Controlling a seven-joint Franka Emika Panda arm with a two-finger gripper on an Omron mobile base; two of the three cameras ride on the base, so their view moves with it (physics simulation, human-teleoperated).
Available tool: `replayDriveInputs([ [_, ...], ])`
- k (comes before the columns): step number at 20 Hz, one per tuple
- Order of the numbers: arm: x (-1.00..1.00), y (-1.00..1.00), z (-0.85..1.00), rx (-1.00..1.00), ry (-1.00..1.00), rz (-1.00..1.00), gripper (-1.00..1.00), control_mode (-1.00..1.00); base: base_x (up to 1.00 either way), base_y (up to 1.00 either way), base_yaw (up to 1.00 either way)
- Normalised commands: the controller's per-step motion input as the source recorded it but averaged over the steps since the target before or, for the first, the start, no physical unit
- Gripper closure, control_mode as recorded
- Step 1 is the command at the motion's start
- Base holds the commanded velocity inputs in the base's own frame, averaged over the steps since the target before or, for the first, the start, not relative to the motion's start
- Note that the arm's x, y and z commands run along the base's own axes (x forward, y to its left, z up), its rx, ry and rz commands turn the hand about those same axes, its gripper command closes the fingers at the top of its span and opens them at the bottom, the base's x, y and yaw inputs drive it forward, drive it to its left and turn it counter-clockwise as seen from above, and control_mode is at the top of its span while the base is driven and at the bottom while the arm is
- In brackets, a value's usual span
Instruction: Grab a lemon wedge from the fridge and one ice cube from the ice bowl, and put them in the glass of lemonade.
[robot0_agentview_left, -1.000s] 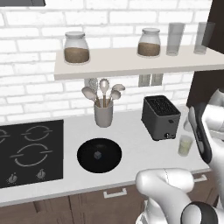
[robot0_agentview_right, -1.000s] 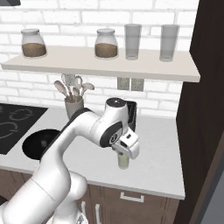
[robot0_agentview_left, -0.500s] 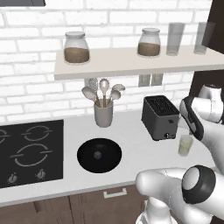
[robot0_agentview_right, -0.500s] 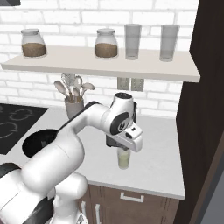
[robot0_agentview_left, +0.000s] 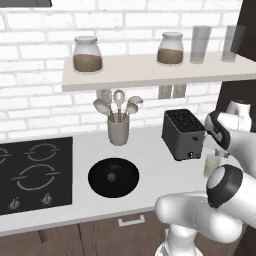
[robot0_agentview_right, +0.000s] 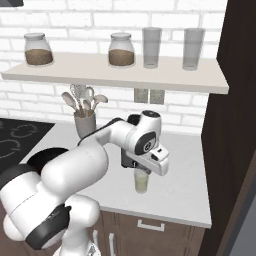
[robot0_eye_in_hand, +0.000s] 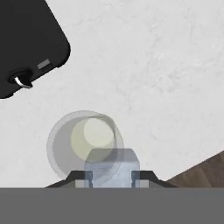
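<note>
My gripper (robot0_eye_in_hand: 112, 177) is shut on a small grey-blue ice cube (robot0_eye_in_hand: 112, 165), which hangs just above the rim of the glass of lemonade (robot0_eye_in_hand: 72, 144). The glass (robot0_agentview_right: 142, 184) stands on the white counter right of the toaster, directly under my hand (robot0_agentview_right: 152, 162). From the left base view the glass (robot0_agentview_left: 211, 165) is partly hidden behind my arm. The black ice bowl (robot0_agentview_left: 100, 170) lies further left with one ice cube (robot0_agentview_left: 111, 176) in its middle. The lemon wedge and the fridge are out of view.
A black toaster (robot0_agentview_left: 183, 133) stands close to the glass on its left. Behind the bowl is a utensil holder (robot0_agentview_left: 118, 131). The stove top (robot0_agentview_left: 32, 172) is at far left. A shelf (robot0_agentview_right: 115, 67) with jars and tall glasses hangs overhead. A dark cabinet wall (robot0_agentview_right: 235, 100) closes the right side.
The arm's elbow has swung round and the hand has shifted slightly over the glass. The ice cube is still in the fingers.
</note>
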Motion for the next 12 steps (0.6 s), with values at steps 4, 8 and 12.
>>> replayDriveInputs([
  [4, 0.01, -0.01, -0.15, 0.00, -0.06, 0.00, 1.00, -1.00, 0.00, 0.00, 0.00],
  [8, 0.00, 0.00, 0.00, 0.00, -0.09, 0.00, 1.00, -1.00, 0.00, 0.00, 0.00],
  [12, -0.10, 0.11, 0.00, 0.00, -0.11, 0.00, 1.00, -1.00, 0.00, 0.00, 0.00],
])
